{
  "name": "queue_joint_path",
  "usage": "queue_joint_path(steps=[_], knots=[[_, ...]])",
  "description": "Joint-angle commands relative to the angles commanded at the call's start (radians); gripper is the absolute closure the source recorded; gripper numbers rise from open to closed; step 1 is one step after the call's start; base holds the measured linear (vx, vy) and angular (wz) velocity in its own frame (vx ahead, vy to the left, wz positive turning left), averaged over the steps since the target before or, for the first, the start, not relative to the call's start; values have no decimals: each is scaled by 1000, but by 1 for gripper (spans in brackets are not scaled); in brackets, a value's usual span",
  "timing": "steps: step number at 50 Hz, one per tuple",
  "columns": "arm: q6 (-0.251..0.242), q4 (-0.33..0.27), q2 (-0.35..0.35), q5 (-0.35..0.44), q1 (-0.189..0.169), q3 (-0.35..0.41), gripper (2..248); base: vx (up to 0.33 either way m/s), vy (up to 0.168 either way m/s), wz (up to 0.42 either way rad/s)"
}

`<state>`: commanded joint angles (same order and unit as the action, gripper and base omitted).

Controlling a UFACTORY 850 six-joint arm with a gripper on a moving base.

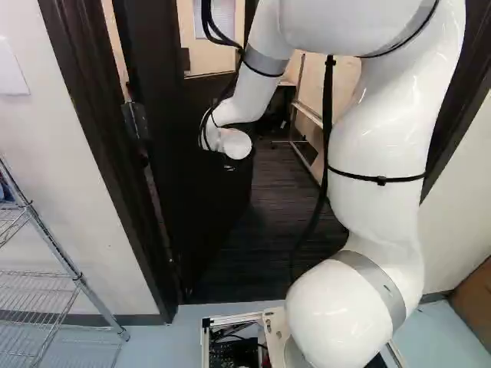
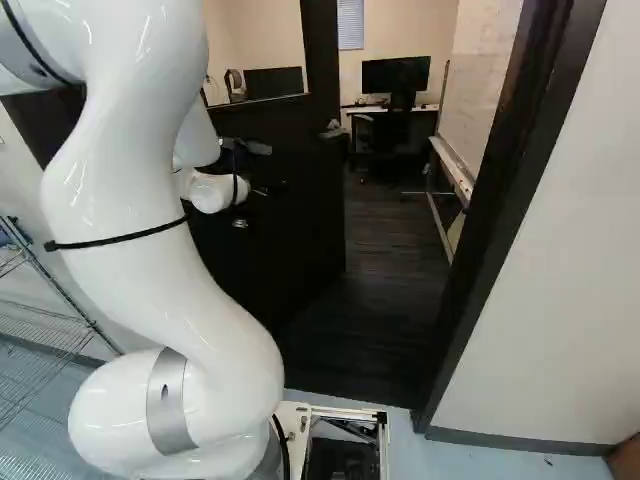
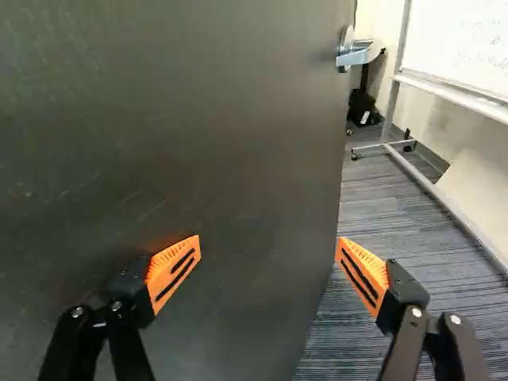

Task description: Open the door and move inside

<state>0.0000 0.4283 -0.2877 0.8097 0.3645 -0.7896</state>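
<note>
Black two-fingered gripper (image 3: 268,251), orange pads (image 3: 171,260) apart, faced the dark flat door (image 3: 190,135); off-centre pushing might have slipped one finger past its edge.

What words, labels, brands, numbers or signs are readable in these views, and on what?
No text is readable.
White whiteboard in a metal rolling frame: faint handwriting, too blurred to read.
Black object near the whiteboard: small white patch, maybe a label, too small to read.
White rectangular panel at the left edge of the left base view: no marks visible.
</note>
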Motion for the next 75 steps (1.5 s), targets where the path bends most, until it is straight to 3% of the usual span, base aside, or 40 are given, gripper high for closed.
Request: queue_joint_path(steps=[75], knots=[[0,-139,-174,0,85,-215,3,0,0,0]])
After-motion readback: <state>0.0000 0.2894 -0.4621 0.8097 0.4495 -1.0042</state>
